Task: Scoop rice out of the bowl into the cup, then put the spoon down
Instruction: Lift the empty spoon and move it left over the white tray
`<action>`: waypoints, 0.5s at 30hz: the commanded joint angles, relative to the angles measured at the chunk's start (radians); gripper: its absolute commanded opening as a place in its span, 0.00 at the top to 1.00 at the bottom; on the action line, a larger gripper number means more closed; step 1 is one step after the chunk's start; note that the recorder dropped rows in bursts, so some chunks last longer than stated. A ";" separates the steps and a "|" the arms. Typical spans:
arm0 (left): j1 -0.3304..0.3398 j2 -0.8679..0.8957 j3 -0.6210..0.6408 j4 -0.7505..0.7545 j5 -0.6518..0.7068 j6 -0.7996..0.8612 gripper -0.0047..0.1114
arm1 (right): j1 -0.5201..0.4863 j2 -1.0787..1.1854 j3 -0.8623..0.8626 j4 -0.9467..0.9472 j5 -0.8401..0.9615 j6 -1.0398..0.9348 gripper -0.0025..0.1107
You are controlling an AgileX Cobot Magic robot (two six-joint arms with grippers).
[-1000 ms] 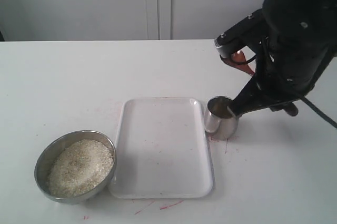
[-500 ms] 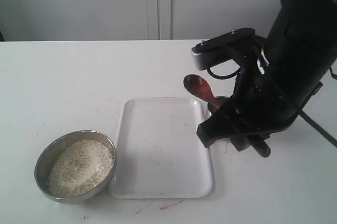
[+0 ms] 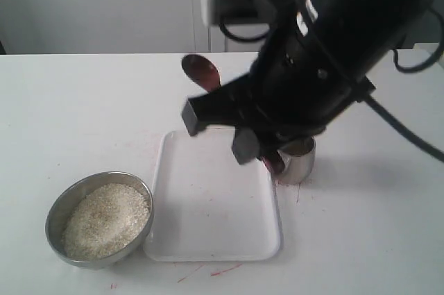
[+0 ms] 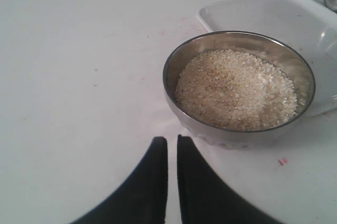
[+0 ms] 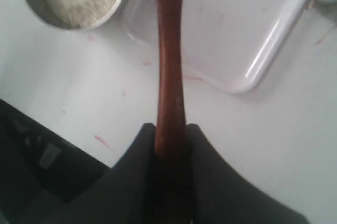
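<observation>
My right gripper [image 5: 171, 127] is shut on the handle of the reddish-brown wooden spoon [image 5: 169, 60]. The spoon's oval head [image 3: 200, 71] hangs in the air above the far edge of the tray, and no rice shows on it. The steel bowl [image 3: 61, 203] sits at the front left and holds a mound of white rice [image 3: 105, 220]. The small shiny cup [image 3: 300, 161] stands just right of the tray, partly hidden by my right arm. My left gripper [image 4: 172, 142] hovers just outside the bowl [image 4: 169, 60], slightly open with nothing between its fingers.
A white rectangular tray [image 3: 208, 205] lies between the bowl and the cup. Faint red marks dot the white table around it. My bulky right arm [image 3: 326, 52] fills the space above the tray's right side and the cup.
My right arm has swung left from over the cup to above the tray, carrying the spoon up and leftward. The bowl, the tray and the cup have stayed in place.
</observation>
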 commanded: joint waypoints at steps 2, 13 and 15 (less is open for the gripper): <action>-0.007 0.001 -0.003 -0.007 -0.001 -0.002 0.84 | 0.002 0.060 -0.162 -0.002 -0.002 0.046 0.98; -0.007 0.001 -0.003 -0.007 -0.001 -0.002 0.84 | 0.053 0.223 -0.150 -0.080 -0.093 0.370 0.98; -0.007 0.001 -0.003 -0.007 -0.001 -0.002 0.84 | 0.063 0.251 -0.150 -0.083 -0.106 0.370 0.98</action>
